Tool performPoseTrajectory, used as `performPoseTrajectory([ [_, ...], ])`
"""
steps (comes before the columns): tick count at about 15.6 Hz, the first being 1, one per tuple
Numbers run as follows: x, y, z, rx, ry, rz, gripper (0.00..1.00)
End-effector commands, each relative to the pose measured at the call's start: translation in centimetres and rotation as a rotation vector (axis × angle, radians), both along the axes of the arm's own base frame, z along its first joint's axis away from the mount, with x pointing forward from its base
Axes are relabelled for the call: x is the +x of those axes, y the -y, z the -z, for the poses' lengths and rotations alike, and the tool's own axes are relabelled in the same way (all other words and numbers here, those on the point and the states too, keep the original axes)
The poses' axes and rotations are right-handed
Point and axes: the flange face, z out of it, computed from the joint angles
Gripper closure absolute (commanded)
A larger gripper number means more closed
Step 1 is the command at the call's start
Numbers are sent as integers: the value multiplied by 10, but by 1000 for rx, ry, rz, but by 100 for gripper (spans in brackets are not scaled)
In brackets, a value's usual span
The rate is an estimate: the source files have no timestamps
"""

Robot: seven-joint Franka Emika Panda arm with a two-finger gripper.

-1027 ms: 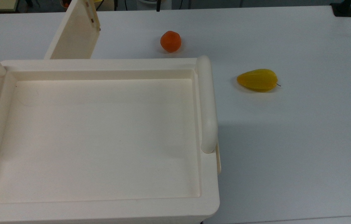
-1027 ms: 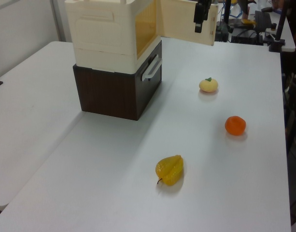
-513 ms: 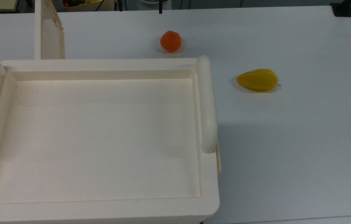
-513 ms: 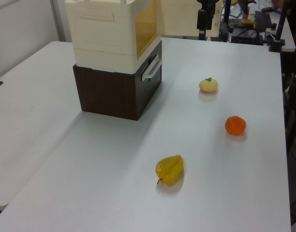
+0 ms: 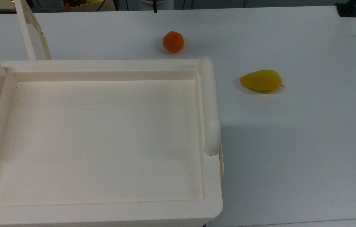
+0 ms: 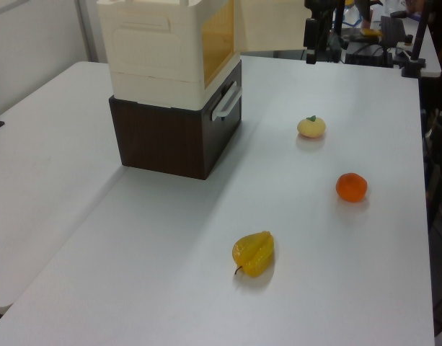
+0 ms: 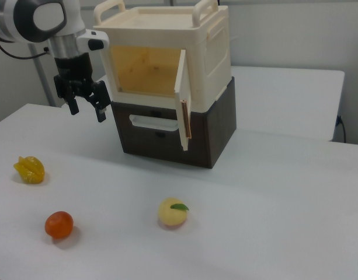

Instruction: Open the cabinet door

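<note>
The cream cabinet (image 7: 211, 52) stands on a dark brown drawer base (image 7: 216, 131), and its amber inside is exposed. The cabinet door (image 7: 181, 93) stands wide open, nearly edge-on in the right view and hinged at the front's right side. In the top view the cabinet door (image 5: 33, 36) sticks out past the cabinet's recessed top (image 5: 102, 138) at the upper left. My gripper (image 7: 86, 109) hangs open with nothing in it, to the right view's left of the cabinet opening and apart from the door. In the left view my gripper (image 6: 308, 50) sits just right of the cabinet door (image 6: 271, 25).
On the white table lie a yellow star fruit (image 5: 261, 81), an orange (image 5: 173, 42) and a peach (image 7: 173, 213). The drawer base has a white handle (image 6: 224, 104). Clutter and stands crowd the table's far end in the left view.
The door has swung further open, toward the top view's left. My gripper has left the door's edge and shifted toward the left view's right.
</note>
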Motion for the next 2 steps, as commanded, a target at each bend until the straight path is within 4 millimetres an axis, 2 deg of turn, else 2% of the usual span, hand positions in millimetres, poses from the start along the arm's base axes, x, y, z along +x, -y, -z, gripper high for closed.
performPoseTrajectory([
  [1,-6,2,3,-3,17,-6,0],
  [2,-5,3,2,-4,19,-6,0],
])
